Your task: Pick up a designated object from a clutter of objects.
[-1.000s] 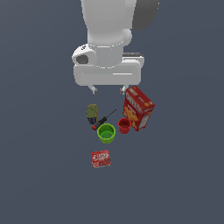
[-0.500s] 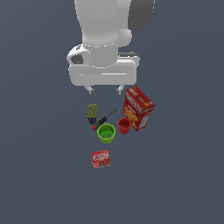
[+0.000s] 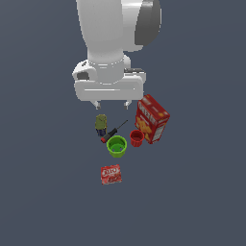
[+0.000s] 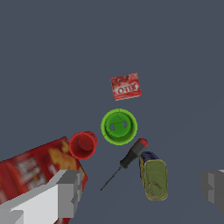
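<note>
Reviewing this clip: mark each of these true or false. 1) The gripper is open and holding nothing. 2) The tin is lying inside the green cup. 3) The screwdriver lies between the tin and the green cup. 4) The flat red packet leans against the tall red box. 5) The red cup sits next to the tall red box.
1) The gripper is open and holds nothing: true.
2) The tin lies inside the green cup: false; it stands on the surface, apart from the cup.
3) The screwdriver lies between tin and green cup: true.
4) The red packet leans on the red box: false; it lies flat, alone, beyond the green cup.
5) The red cup sits next to the red box: true.
</note>
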Controlling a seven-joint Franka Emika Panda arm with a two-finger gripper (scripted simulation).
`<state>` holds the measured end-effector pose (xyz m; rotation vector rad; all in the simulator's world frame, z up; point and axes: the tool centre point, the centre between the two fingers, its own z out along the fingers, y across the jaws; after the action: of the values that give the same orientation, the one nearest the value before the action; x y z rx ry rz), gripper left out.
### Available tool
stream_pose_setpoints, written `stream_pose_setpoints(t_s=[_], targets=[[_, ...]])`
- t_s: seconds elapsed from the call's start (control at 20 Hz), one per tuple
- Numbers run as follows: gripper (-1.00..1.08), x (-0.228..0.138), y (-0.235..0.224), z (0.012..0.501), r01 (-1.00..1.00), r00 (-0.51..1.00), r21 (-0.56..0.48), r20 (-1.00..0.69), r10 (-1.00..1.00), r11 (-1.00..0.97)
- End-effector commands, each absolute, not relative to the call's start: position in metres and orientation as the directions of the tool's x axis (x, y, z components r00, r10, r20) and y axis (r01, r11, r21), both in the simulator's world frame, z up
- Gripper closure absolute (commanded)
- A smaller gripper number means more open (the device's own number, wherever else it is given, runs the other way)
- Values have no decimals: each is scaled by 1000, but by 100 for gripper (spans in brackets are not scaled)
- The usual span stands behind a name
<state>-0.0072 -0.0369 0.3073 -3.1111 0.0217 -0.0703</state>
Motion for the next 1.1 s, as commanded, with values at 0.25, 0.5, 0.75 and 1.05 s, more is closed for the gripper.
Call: stream_pose_setpoints(t_s=[0.25,0.5,0.75,1.05], targets=[[-92,-24,-62,252,-2,999,-24,35,-3,-1000],[-92,-47,-83,204,10,1000,-17,26,9,-1000],[-92,-75,-100,161,21,1000,-10,16,21,-1000],[-92,-104,-113,128,32,999,-4,6,31,-999]])
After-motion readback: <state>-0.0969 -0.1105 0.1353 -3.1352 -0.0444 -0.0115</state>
